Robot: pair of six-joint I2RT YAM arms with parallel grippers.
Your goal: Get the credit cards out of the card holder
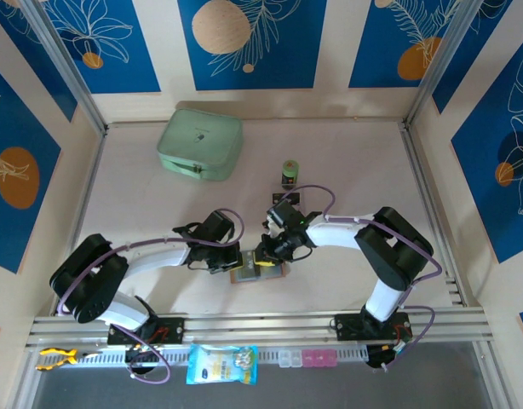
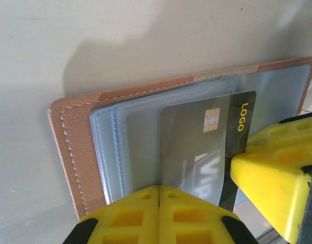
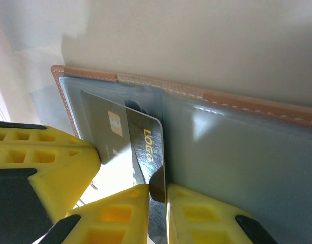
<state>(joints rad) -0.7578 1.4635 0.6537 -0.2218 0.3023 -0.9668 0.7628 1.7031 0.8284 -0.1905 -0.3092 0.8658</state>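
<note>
- Card, dark with a gold chip and yellow "LOGO" print, is seen standing partly out of a clear sleeve, one part under the plastic and the rest bare.
- It is about to be pinched at its bare end by the right pincer, whose jaws are still a little open and closing, with only the card between them.
- Holder, pinkish-brown with pale stitching and grey-blue inner panels, is laid open and flat on the table, near its front edge and about midway between the two arms.
- The left pincer is set at the holder's left side, just beside the right one, with its jaws pressed fully together. Whether any of the sleeve is caught between them cannot be told.
- A yellow finger of the right pincer is seen against the card's bare end in the left wrist view.
- Well behind the holder a green-and-black cylinder is stood upright, and a mint-green case is placed farther back and to the left.
- A blue packet is lodged on the rail in front of the arm bases.
</note>
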